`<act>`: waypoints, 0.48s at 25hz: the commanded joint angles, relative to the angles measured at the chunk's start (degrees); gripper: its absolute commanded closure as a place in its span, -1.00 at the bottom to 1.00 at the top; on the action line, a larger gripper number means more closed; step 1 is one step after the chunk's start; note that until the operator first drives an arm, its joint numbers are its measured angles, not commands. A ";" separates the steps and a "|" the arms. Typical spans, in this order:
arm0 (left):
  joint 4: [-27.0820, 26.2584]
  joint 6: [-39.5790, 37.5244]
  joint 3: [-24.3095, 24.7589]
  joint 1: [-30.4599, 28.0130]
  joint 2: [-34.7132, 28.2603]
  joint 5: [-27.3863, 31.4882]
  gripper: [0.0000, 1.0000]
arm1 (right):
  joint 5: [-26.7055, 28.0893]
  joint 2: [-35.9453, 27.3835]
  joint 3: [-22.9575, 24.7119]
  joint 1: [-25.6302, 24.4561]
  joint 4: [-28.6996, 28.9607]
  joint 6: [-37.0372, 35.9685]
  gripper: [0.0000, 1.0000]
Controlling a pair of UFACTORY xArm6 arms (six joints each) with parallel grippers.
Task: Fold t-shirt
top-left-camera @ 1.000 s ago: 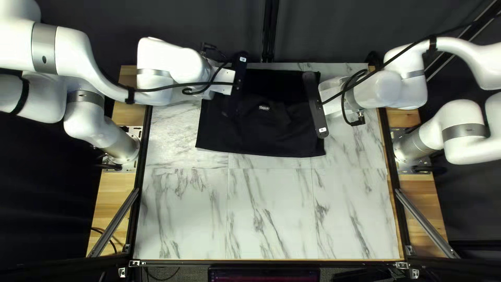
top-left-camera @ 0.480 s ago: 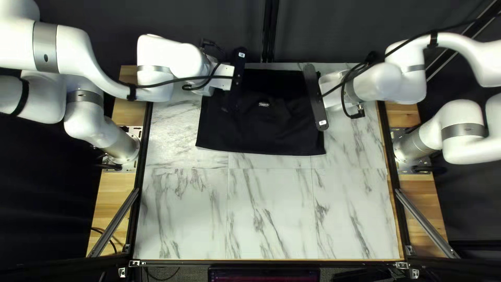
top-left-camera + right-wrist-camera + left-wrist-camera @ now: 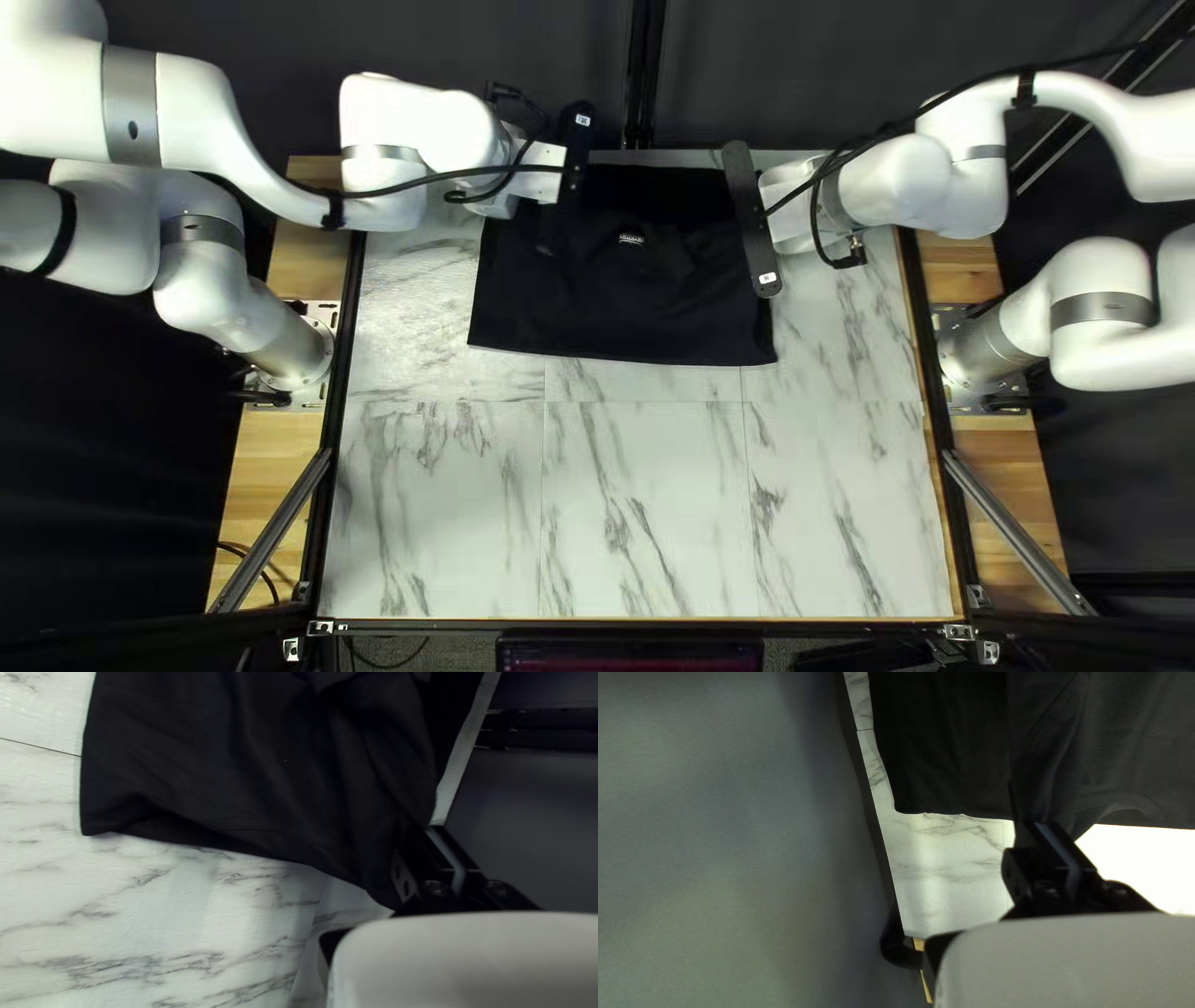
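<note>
Beyond the shirt hangs the dark curtain [image 3: 797,75]. The marble-patterned table [image 3: 641,498] runs under the shirt and out past its near edge. From either side of the shirt the left arm [image 3: 187,112] and right arm [image 3: 1127,162] reach over its far part; they should move as a pair, at one height and one pace, so the cloth between them doesn't skew.

The black shirt [image 3: 623,311] itself lies spread on the table's far half, its near edge fairly straight. The step in hand looks like drawing one layer over another, probably an early fold. Keep the layer lightly taut, lay it down evenly, and let go only once it's flat; pulling hard would drag the layer beneath.

At the shirt's far left part, the left gripper [image 3: 1036,824] seems to have its jaws closed on a pinch of cloth. At its far right part, the right gripper [image 3: 420,830] has cloth gathered into its jaws, nipped between them. Soft folds run from there and may need easing out.

The shirt's near right corner [image 3: 96,818] sits flat, with a slack fold beside it worth smoothing. Smallest is the pale logo [image 3: 631,238], in the shirt's middle, a handy centring mark.
</note>
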 commanded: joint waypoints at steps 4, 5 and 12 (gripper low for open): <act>-0.13 0.59 -0.21 1.38 1.88 -1.65 1.00 | -4.48 3.60 -0.28 -4.12 0.41 -3.35 1.00; -0.13 0.61 -0.19 1.57 2.25 -1.95 1.00 | -5.18 4.18 -0.25 -4.71 0.50 -3.81 1.00; -0.27 1.14 -0.42 3.07 5.62 -4.33 1.00 | -9.75 7.70 0.59 -7.69 0.98 -5.85 1.00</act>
